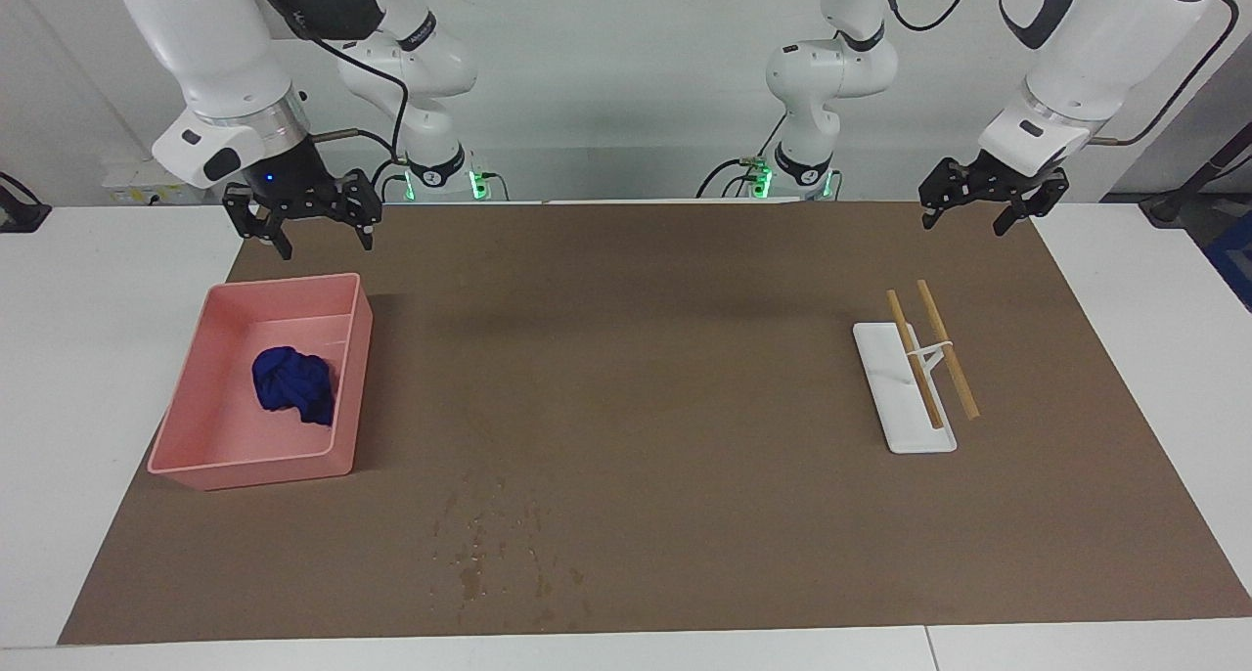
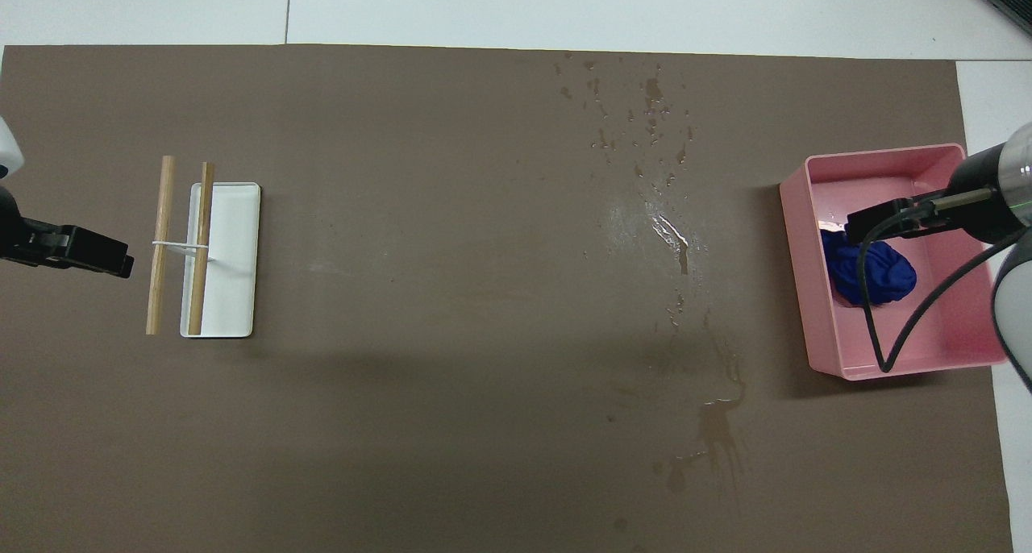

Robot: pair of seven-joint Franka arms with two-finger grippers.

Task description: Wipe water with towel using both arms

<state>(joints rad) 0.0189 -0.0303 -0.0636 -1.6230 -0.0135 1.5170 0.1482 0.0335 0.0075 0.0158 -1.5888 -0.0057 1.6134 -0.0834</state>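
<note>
The towel (image 1: pixel 291 382) is a crumpled royal-blue wad lying in the pink tub (image 1: pixel 254 475) at the right arm's end of the table; it also shows in the overhead view (image 2: pixel 883 275). The water (image 1: pixel 479 554) is dark specks on the brown mat, farther from the robots than the tub. In the overhead view the water (image 2: pixel 661 126) runs in a trail down to a blotch nearer the robots. My right gripper (image 1: pixel 325 241) is open and empty, up in the air over the middle of the tub. My left gripper (image 1: pixel 965 223) is open and empty, waiting over the mat beside the white tray.
A white tray (image 1: pixel 900 426) with two wooden sticks (image 1: pixel 929 353) tied across it lies toward the left arm's end; it also shows in the overhead view (image 2: pixel 234 255). The tub (image 2: pixel 879 156) has raised walls. A brown mat (image 1: pixel 636 358) covers the table.
</note>
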